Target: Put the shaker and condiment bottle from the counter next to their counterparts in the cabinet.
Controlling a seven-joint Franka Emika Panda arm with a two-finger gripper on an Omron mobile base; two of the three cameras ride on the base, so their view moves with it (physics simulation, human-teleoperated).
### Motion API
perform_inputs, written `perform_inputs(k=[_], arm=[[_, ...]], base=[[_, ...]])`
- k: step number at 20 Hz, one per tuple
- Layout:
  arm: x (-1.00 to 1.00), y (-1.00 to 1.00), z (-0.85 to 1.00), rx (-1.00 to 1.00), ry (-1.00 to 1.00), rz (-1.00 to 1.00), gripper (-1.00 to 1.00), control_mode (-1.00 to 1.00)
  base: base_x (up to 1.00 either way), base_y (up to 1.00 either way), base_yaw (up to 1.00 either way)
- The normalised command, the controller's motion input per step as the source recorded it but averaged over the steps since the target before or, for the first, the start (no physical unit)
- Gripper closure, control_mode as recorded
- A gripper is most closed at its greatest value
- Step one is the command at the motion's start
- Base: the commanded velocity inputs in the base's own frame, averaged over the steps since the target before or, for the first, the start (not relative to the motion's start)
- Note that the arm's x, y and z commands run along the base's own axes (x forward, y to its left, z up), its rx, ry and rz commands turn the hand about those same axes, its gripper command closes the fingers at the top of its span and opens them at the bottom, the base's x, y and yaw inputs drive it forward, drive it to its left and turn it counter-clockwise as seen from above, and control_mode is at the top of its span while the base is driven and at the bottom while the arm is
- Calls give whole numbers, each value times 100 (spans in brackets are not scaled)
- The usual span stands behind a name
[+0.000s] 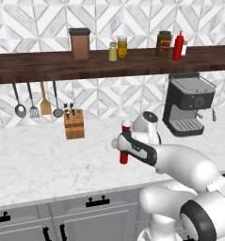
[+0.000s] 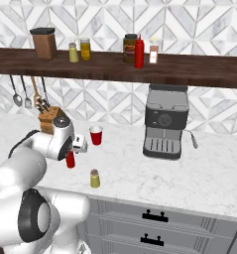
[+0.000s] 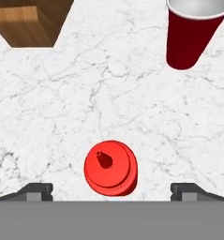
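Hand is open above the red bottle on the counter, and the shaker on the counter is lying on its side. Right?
Not quite. The shaker stands upright on the counter, as the right base view shows. The rest holds: the hand is open above the red bottle.

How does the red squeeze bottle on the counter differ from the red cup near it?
The condiment bottle is slim and tapers to a pointed nozzle; the red cup is wider and open at the top. The bottle is red all over, while the cup has a white rim and pale inside. The bottle stands right under the open claw; the cup stands apart, farther back. Both are red and upright on the counter.
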Motion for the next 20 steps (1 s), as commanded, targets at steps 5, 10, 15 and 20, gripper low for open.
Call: perform_inputs(k=[5,10,15,20], arm=[[15,1,-25,0,0,0,-100,-100],[16,5,-31,2,0,0,-100,-100],[21,16,-38,3,0,0,100,-100],[16,0,-13,3,0,0,100,-100]], base=[[0,0,0],[0,0,0],[0,0,0],[0,0,0]])
